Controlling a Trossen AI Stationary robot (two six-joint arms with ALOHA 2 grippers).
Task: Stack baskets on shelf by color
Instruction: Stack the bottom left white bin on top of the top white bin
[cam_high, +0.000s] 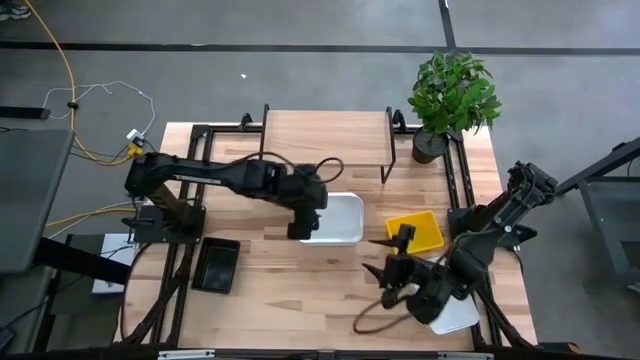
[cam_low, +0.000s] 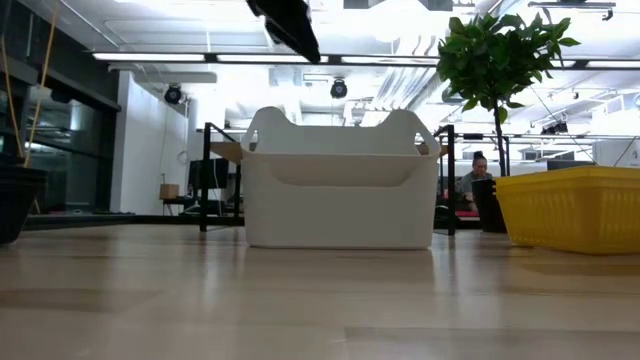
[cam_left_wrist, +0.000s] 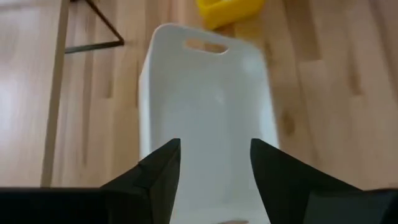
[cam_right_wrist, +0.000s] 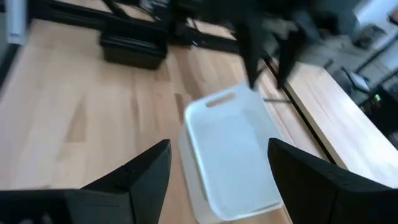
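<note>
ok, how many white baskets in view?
2. One white basket mid-table under the left gripper; second white basket partly under the right arm. More may be hidden.

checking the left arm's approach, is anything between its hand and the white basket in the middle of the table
Nothing visible. The left hand hangs open directly over the near end of the white basket, with only air between them. The yellow basket sits off to one side, clear of the path down.

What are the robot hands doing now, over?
Left gripper open above white basket. Right gripper open, moving over table. Shelf bare. Nothing blocking, over.
</note>
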